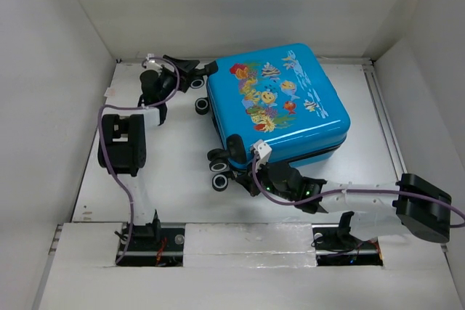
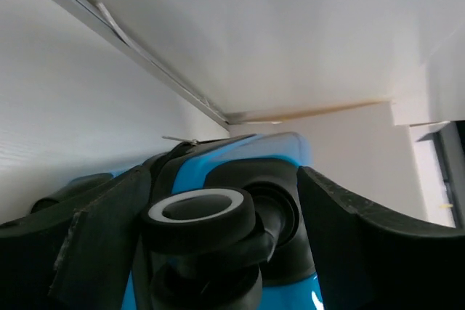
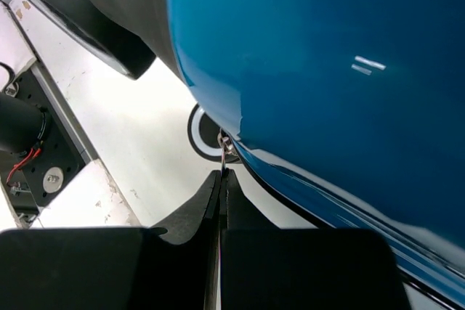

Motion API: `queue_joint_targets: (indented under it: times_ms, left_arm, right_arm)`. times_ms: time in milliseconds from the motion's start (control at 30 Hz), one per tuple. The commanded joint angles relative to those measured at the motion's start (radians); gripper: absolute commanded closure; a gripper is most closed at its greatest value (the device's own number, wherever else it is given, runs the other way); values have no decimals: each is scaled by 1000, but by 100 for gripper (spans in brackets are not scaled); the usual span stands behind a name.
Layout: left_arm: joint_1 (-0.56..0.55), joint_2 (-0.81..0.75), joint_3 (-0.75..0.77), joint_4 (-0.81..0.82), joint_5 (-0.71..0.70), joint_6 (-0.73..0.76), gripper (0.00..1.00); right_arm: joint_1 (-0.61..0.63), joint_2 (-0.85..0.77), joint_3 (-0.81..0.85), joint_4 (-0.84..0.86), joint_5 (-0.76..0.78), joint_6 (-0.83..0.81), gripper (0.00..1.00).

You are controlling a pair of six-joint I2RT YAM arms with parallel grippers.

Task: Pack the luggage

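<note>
The luggage (image 1: 280, 103) is a bright blue hard-shell suitcase with a fish print. It lies flat and closed on the white table, wheels pointing left. My left gripper (image 1: 197, 72) is at its far-left corner. In the left wrist view it (image 2: 225, 241) is open, with a black wheel (image 2: 197, 215) between its fingers and the blue shell (image 2: 240, 157) behind. My right gripper (image 1: 254, 179) is at the near-left edge. In the right wrist view it (image 3: 221, 179) is shut on the thin metal zipper pull (image 3: 222, 156) hanging under the blue shell (image 3: 327, 70).
Two more black wheels (image 1: 219, 173) stick out at the near-left corner beside my right gripper. White walls close in the table (image 1: 174, 179) at the back and on both sides. The arm bases sit at the near edge.
</note>
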Motion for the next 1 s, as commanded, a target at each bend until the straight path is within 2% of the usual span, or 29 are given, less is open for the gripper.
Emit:
queue_joint_targets:
  times_ms: [0,100,233,267,333,467,600,633,733,800,833,900,967]
  left_arm:
    - [-14,23,46,138,47,-66,30]
    - [-14,43,37,232,31,-151,51]
    - [-14,83,65,232,20,-172,62]
    - [-14,83,65,246,10,-182,80]
    - [-14,83,65,273,1,-192,100]
    - [-14,18,-54,368,-58,-192,100]
    - [9,-146,-352,493,-150,-156,100]
    - [9,-212,-477,511,-163,-146,100]
    - [9,-324,-700,579,-202,-97,100]
    - [0,-378,-795,609,-222,-78,100]
    - [-14,-407,-881,610,-222,-64,100]
    - [-26,-516,-953,610,-222,-21,100]
    - [-57,-660,-1038,515,-222,11,100]
  right_arm:
    - [30,14,35,42,-103,18,100]
    - [30,5,35,42,-93,27,100]
    - [30,-14,15,42,-84,27,100]
    - [30,-14,15,42,-84,36,100]
    - [30,-25,15,42,-75,36,100]
    - [5,-51,15,42,-102,36,100]
    - [-94,-97,36,59,-208,36,100]
    - [-119,-113,51,50,-221,36,100]
    - [-208,-149,87,-10,-241,17,100]
    - [-278,-173,119,-53,-250,-9,100]
    - [-300,-208,119,-68,-250,-10,100]
    - [-361,-244,130,-106,-239,-32,100]
    - [-386,-268,130,-107,-225,-33,100]
